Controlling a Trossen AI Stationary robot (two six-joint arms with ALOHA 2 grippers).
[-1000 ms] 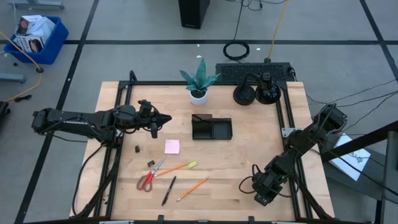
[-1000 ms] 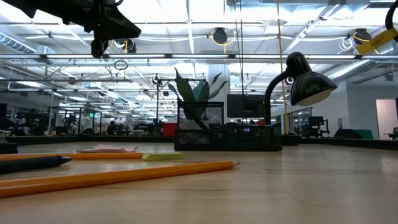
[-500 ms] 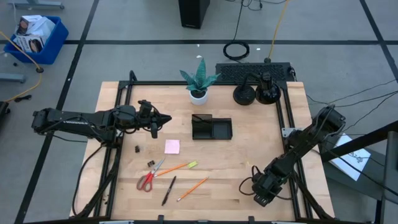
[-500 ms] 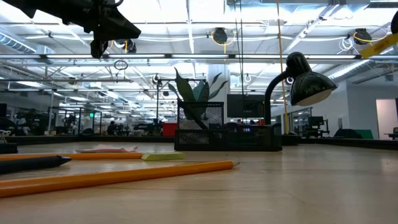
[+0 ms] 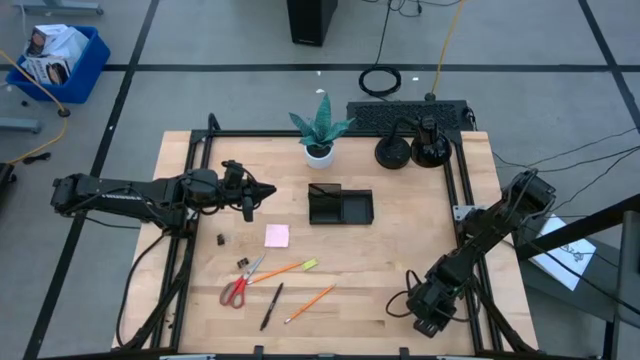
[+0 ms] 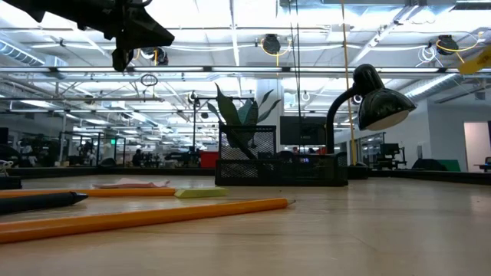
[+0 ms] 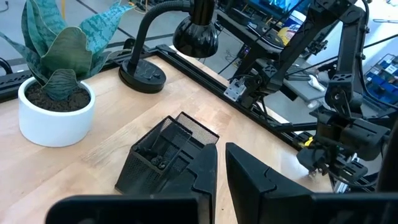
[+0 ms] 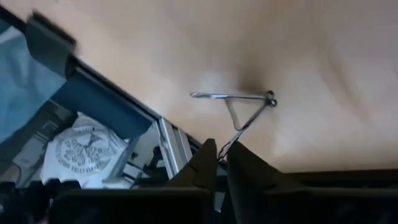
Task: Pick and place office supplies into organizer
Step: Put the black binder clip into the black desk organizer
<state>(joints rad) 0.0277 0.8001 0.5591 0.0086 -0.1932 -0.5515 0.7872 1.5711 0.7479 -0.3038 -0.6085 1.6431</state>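
Supplies sit in the lower-left-centre of the high view: red-handled scissors [image 5: 237,289], black pen [image 5: 271,306], two orange pencils [image 5: 310,302], small yellow-green block [image 5: 309,265], pink sticky-note pad [image 5: 277,236], small binder clips [image 5: 243,263]. Organizer [image 5: 340,205], black mesh, sits mid-frame on the wooden surface [image 5: 400,250], empty as far as I can tell. Handling guess: all light. Pencils and pen are thin, stiff and round, likely to roll, so pinch mid-shaft across the axis. Scissors are the heaviest; take them at the pivot or blades, not the loops. Pad is flat and low, so it needs an edge pinch. Clips are tiny and easy to miss. Left claw [image 5: 249,207] hangs above the surface left of the organizer, arm reaching in almost horizontal from the frame's left, wrist tipped down; fingers [image 7: 245,180] nearly pressed together, narrow gap, holding nothing, pointed at the organizer in the wrist view. Right claw [image 5: 412,305] sits low at lower right, arm folded back along the surface's right rail, facing down; fingers closing on the end of a bent wire thing [image 8: 239,106], which is between the fingertips. Potted plant [image 5: 320,128] and desk lamp [image 5: 400,145] sit along the top edge.
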